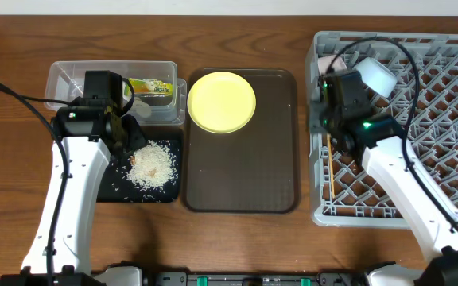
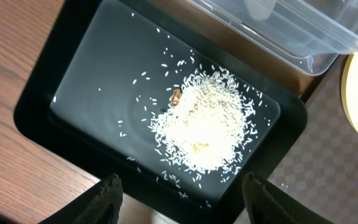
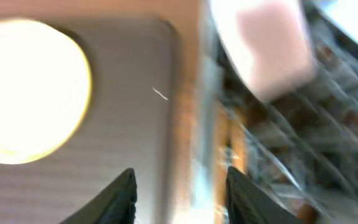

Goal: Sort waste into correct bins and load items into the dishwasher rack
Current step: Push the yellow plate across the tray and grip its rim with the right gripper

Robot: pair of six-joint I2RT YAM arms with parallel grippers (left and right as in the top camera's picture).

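Note:
The heap of white rice point(image 1: 151, 165) lies in the black tray point(image 1: 118, 189); it also shows in the left wrist view point(image 2: 207, 127). My left gripper point(image 2: 182, 199) is open and empty above the black tray point(image 2: 86, 87). The yellow-green wrapper point(image 1: 151, 87) lies in the clear tub point(image 1: 70, 75). The yellow plate point(image 1: 222, 102) sits on the brown serving tray point(image 1: 245, 167). My right gripper point(image 3: 180, 193) is open and empty over the left edge of the grey rack point(image 1: 420, 119). A white dish point(image 1: 376, 75) and the chopsticks point(image 1: 331, 171) are in the rack. The tissue and the blue bowl are not seen.
The brown serving tray lies between the black tray and the rack. The right wrist view is blurred; it shows the plate point(image 3: 30, 87) at left and a white dish point(image 3: 272, 43) at upper right. The clear tub's corner point(image 2: 291, 31) borders the black tray.

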